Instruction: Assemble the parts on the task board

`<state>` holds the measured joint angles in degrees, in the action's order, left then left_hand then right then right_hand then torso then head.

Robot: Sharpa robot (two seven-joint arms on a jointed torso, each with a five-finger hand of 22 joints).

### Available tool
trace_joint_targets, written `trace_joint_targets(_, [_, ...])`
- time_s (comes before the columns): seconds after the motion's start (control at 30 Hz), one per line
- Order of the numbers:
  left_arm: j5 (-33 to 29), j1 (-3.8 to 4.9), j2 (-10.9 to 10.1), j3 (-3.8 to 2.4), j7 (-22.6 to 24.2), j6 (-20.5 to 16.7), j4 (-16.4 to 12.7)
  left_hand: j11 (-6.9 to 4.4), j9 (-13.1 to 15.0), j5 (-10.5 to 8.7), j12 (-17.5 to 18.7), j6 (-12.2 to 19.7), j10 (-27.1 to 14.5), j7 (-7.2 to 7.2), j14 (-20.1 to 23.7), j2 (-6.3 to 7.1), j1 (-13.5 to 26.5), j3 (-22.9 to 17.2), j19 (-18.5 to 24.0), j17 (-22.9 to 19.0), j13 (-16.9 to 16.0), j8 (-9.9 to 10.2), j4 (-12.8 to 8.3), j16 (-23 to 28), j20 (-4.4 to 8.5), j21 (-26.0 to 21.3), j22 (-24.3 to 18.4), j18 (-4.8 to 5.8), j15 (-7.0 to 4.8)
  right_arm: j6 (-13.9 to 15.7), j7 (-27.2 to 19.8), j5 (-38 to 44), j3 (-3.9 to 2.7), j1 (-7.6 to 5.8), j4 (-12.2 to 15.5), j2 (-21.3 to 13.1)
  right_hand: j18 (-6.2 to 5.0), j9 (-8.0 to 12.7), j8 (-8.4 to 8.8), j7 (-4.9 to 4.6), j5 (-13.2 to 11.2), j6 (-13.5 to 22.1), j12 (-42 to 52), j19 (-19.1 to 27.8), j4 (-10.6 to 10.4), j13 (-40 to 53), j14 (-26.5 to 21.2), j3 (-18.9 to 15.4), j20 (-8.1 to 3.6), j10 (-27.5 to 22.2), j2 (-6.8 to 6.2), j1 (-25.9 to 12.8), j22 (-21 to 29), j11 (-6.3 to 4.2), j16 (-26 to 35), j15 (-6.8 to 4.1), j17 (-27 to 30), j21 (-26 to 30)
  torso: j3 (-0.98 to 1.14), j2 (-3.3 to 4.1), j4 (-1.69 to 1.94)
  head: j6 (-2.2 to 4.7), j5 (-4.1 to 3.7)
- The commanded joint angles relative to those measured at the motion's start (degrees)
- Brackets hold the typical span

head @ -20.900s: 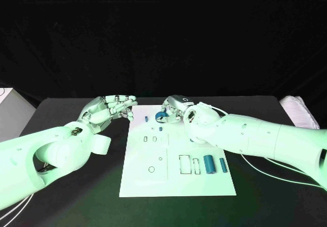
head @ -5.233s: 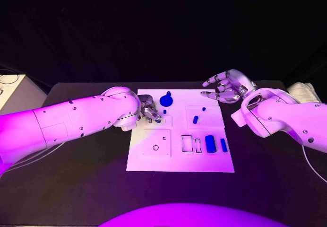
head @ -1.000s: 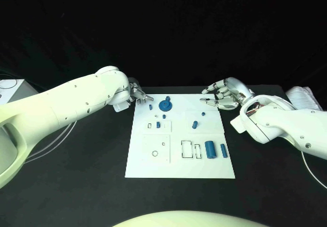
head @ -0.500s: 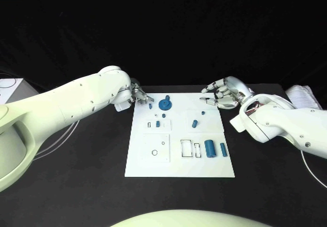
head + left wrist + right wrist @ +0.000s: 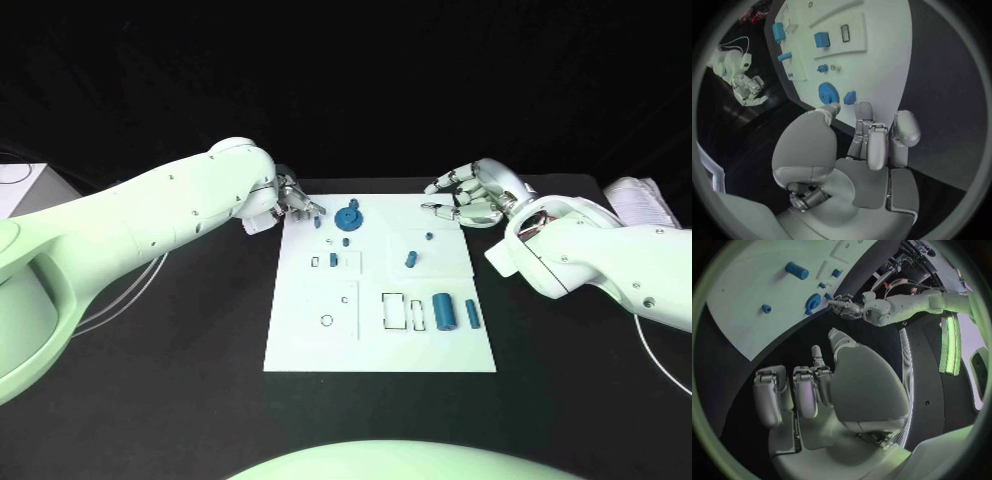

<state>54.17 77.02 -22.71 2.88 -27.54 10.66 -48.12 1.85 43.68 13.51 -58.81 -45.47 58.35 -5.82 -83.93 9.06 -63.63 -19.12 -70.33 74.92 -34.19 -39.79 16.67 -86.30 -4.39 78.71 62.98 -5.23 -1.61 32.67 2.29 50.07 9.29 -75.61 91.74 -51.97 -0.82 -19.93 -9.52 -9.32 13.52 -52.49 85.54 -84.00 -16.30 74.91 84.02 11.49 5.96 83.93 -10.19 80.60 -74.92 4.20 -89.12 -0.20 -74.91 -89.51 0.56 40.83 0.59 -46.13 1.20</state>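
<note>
Silver left hand [image 5: 293, 201] hovers at the task board's [image 5: 382, 345] far-left corner beside a blue disc-shaped part [image 5: 349, 218], fingers loosely apart, empty; the right hand [image 5: 469, 196] hangs half-curled, empty, off the far-right corner.

Open near half of task board [image 5: 310, 350]; bare black table [image 5: 159, 380] on both flanks. Far corners crowded: left hand [image 5: 293, 201] beside gear-shaped part [image 5: 349, 219], right hand [image 5: 469, 197] just off far right corner.
</note>
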Motion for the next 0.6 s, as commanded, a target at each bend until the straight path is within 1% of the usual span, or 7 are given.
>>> trace_joint_targets(0.03, [-0.7, -0.02, 0.4, 0.07, 0.9, 1.7, 0.1, 0.04, -0.1, -0.08, -0.3, 0.0, -0.4, -0.03, -1.9, -0.1, -0.6, 0.0, 0.1, 6.6, 0.1, 0.2, -0.1, 0.1, -0.46, -0.2, 0.1, -0.61, 0.27, -0.6, -0.3, 0.2, -0.03, 0.01, 0.1, 0.1, 0.64, 0.0, -0.12, 0.08, 0.1, 0.0, -0.1, -5.7, -0.2, 11.2, 5.3, 0.2, 0.04, 2.0, 0.13, -0.5, -14.6, 0.23, 0.3, 0.33, -12.4, 0.2, -0.01, -0.01, -0.06, -0.11, 0.07])
trace_joint_targets(0.2, [-0.9, -0.15, 0.6, 0.23, 1.0, 1.9, 0.3, 0.03, -0.2, -0.07, -0.4, -0.1, -0.5, -0.01, -1.9, -0.32, -1.2, -0.1, 0.1, 6.6, 0.1, 0.3, -0.1, 0.1, -0.51, -0.2, 0.1, -0.62, 0.28, -0.6, -0.4, 0.2, -0.03, 0.01, 0.0, 0.1, 0.64, 0.0, -0.12, 0.08, 0.1, 0.0, -0.1, -5.7, -0.2, 11.2, 5.3, 0.2, 0.04, 2.0, 0.13, -0.5, -14.6, 0.23, 0.3, 0.33, -12.4, 0.2, -0.01, 0.0, -0.15, -0.02, 0.04])
trace_joint_targets(0.5, [-1.2, -0.26, 0.7, 0.32, 1.2, 2.2, 0.8, 0.0, -0.4, -0.06, -0.5, -0.2, -0.5, 0.02, -1.9, -0.65, -1.9, -0.4, 0.2, 6.5, 0.1, 0.3, -0.1, 0.1, -0.56, -0.2, 0.2, -0.63, 0.28, -0.6, -0.3, 0.2, -0.03, 0.01, 0.1, 0.1, 0.64, 0.0, -0.12, 0.08, 0.1, 0.0, -0.1, -5.7, -0.2, 11.2, 5.3, 0.2, 0.04, 2.0, 0.13, -0.5, -14.6, 0.23, 0.3, 0.33, -12.4, 0.2, 0.05, -0.03, -0.04, -0.13, -0.12])
trace_joint_targets(0.57, [-1.2, -0.27, 0.7, 0.32, 1.2, 2.1, 0.9, -0.01, -0.4, -0.06, -0.6, -0.2, -0.6, 0.03, -1.9, -0.71, -2.1, -0.4, 0.2, 6.5, 0.1, 0.3, -0.2, 0.1, -0.56, -0.2, 0.2, -0.63, 0.28, -0.6, -0.3, 0.2, -0.03, 0.01, 0.1, 0.1, 0.64, 0.0, -0.12, 0.08, 0.1, 0.0, -0.1, -5.7, -0.2, 11.2, 5.3, 0.2, 0.04, 2.0, 0.13, -0.5, -14.6, 0.23, 0.3, 0.33, -12.4, 0.2, 0.01, -0.04, -0.02, -0.12, -0.13])
trace_joint_targets(0.6, [-1.3, -0.27, 0.7, 0.32, 1.2, 2.1, 1.0, -0.01, -0.4, -0.06, -0.6, -0.2, -0.6, 0.03, -1.9, -0.71, -2.1, -0.4, 0.2, 6.5, 0.1, 0.3, -0.2, 0.1, -0.56, -0.2, 0.2, -0.63, 0.28, -0.6, -0.3, 0.2, -0.03, 0.01, 0.1, 0.1, 0.64, 0.0, -0.12, 0.08, 0.1, 0.0, -0.1, -5.7, -0.2, 11.2, 5.3, 0.2, 0.04, 2.0, 0.13, -0.5, -14.6, 0.23, 0.3, 0.33, -12.4, 0.2, 0.02, -0.05, -0.02, -0.13, -0.12])
